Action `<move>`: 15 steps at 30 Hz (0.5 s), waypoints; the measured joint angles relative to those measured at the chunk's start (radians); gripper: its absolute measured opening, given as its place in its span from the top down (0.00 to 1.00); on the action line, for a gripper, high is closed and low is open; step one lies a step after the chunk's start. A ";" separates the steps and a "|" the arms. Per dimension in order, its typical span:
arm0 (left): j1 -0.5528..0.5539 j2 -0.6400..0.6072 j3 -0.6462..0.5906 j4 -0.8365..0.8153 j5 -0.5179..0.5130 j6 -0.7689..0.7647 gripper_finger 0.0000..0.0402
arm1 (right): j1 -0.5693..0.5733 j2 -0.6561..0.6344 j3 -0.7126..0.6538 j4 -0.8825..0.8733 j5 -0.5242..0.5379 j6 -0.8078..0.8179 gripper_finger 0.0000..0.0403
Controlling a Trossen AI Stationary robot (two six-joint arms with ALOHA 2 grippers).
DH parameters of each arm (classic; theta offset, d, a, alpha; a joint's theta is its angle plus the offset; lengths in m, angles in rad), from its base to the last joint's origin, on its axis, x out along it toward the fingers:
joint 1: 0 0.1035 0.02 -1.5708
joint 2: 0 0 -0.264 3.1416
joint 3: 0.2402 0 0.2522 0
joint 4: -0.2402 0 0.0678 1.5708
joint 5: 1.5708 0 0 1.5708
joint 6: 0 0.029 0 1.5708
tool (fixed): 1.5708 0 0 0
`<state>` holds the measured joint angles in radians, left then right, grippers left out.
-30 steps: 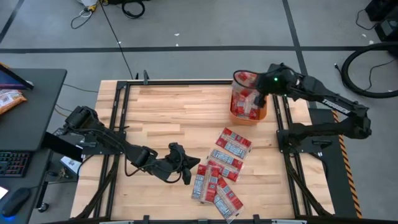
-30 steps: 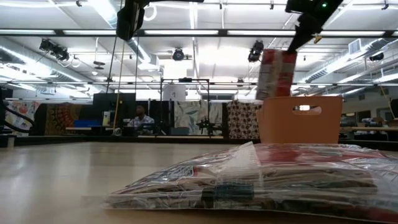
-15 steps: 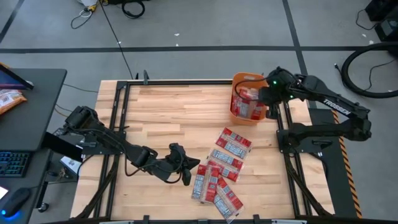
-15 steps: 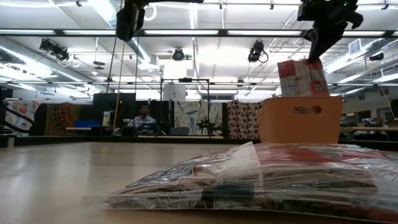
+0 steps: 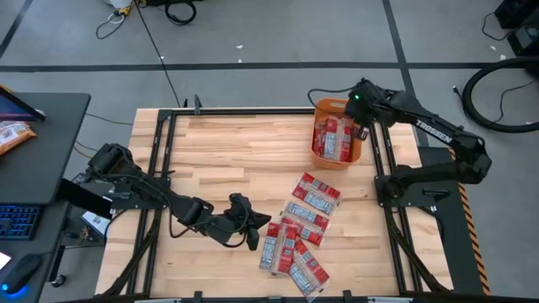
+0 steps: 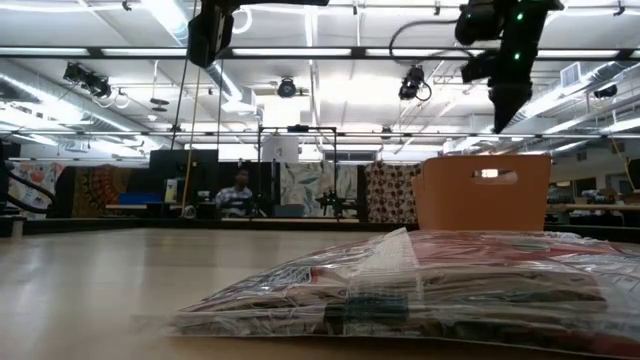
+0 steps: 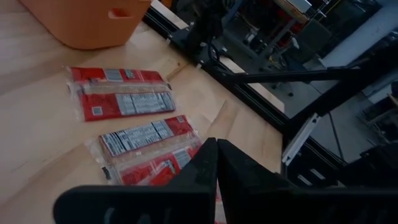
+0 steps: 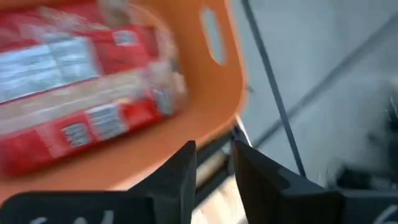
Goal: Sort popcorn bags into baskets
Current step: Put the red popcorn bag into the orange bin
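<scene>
L gripper [image 5: 251,225] hangs well above the table [image 5: 227,160] just left of the loose bags [image 5: 296,231], fingers pressed together in the wrist view w/ nothing between them; it waits. The loose bags lie flat in a cluster front-centre, overlapping at the near end, one pair a bit apart toward the basket [image 5: 360,156]. In the L wrist view two bags [image 7: 121,102] lie side by side just short of the basket wall, more nearer the fingers. Basket stands at the far right corner of the table, several bags [image 5: 335,139] inside, lying roughly flat. R gripper [image 5: 364,130] hangs above the basket's far-right rim; in the R wrist view its fingers stand a little apart w/ nothing between, a bag [image 8: 81,93] lying in the basket beyond them, so I judge the drop is done and the step in hand is clearing out for the next pick. To do that well: lift straight up clear of the rim before swinging toward the cluster, so the fingers don't catch the wall and drag the basket. Take the bag closest to the basket first, since it lies apart. Come down on one edge, not on an overlap, or two come up together.
</scene>
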<state>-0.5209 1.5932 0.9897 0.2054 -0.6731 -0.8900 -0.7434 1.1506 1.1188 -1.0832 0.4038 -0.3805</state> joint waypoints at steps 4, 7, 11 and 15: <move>0.000 0.000 0.000 0.000 0.047 -0.015 0.97 | 0.000 0.005 0.008 -0.032 -0.075 0.093 0.70; 0.000 0.000 0.000 -0.001 0.066 -0.014 0.97 | 0.018 -0.011 0.008 -0.033 -0.262 0.149 0.70; 0.000 0.000 0.000 -0.002 0.068 -0.014 0.97 | 0.062 -0.037 0.008 -0.015 -0.446 0.224 0.70; 0.003 0.001 0.000 -0.004 0.068 -0.013 0.97 | 0.131 -0.072 0.008 0.010 -0.579 0.277 0.70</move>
<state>-0.5183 1.5937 0.9897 0.2016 -0.6054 -0.9035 -0.6124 1.0785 1.1263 -1.0733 -0.1755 -0.1035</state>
